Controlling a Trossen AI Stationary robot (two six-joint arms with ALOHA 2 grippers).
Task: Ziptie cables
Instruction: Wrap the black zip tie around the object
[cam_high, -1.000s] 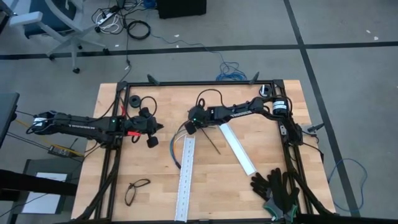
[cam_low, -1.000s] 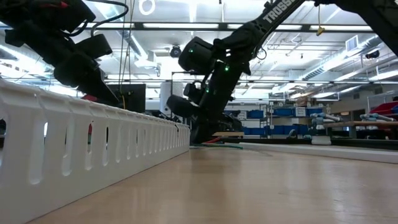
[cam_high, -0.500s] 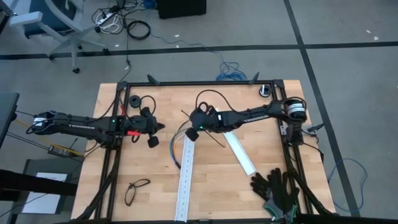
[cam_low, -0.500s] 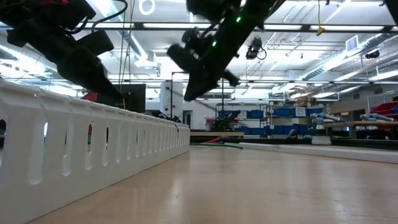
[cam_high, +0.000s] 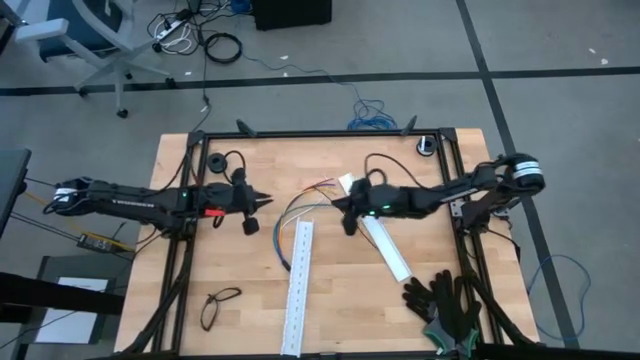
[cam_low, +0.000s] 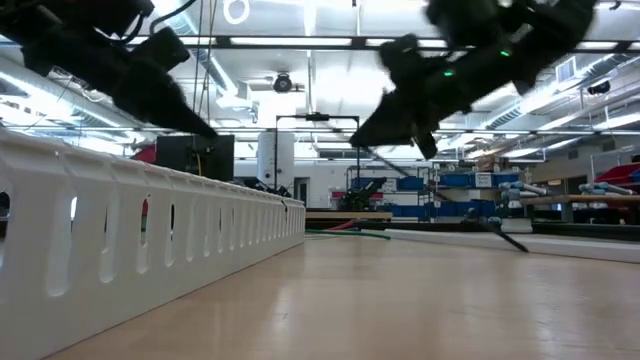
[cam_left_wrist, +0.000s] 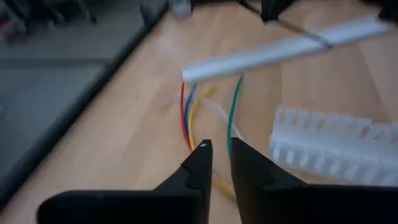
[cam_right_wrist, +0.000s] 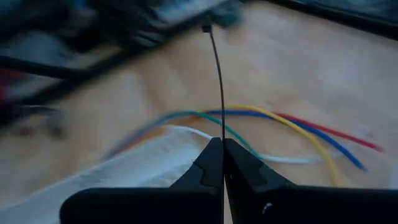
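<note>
Moved: right gripper has swung off the cables toward its own base side and risen, carrying the zip tie.
Right gripper: fingers pressed together partway along the zip tie.
Left gripper: narrowly parted, empty, hovering.
Cables: on the table between both grippers, fanning toward the right one.
Nearer arm: about equal.
Zip tie axis: pointing across the wires.

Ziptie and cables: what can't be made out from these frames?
- Zip tie: the right gripper is shut on it; its near end is hidden by the fingers in the right wrist view.
- Cables: in the low view, partly hidden behind the white rail.
- Left gripper: whether it touches the cables is unclear in the blurred left wrist view.
</note>
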